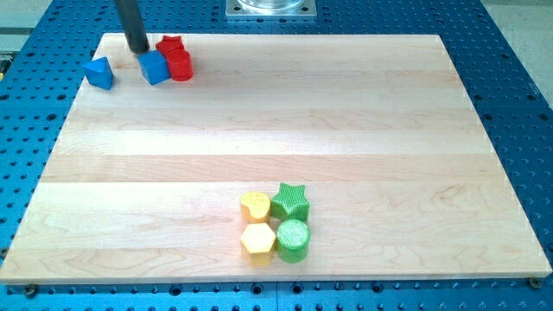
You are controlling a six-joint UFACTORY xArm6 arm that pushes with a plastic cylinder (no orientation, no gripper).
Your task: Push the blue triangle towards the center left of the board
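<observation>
My arm ends in a plain dark rod rather than a claw, so it neither opens nor closes, and it grips nothing. My tip (138,50) rests on the board (302,130) near its corner at the view's top left.

Closest to my tip is the blue cube (155,67), just to the view's lower right of it. I cannot tell whether the two touch. The red cylinder (180,65) is pressed against the cube's far side from my tip. The red star (171,45) sits just behind that cylinder, level with my tip and a little to its right in the view.

The blue triangle (99,72) lies on the other side of my tip, to the view's lower left, near but clearly apart. It stands alone close to the board's left edge, up by the top corner.

The remaining four blocks are well apart from my tip, far toward the view's bottom and to its right, packed into a tight cluster. The yellow heart (256,206) and green star (290,202) form the side nearer my tip. The yellow hexagon (258,241) and green cylinder (293,239) sit beyond them, nearest the board's bottom edge.

The board lies on a blue perforated table (518,86).
</observation>
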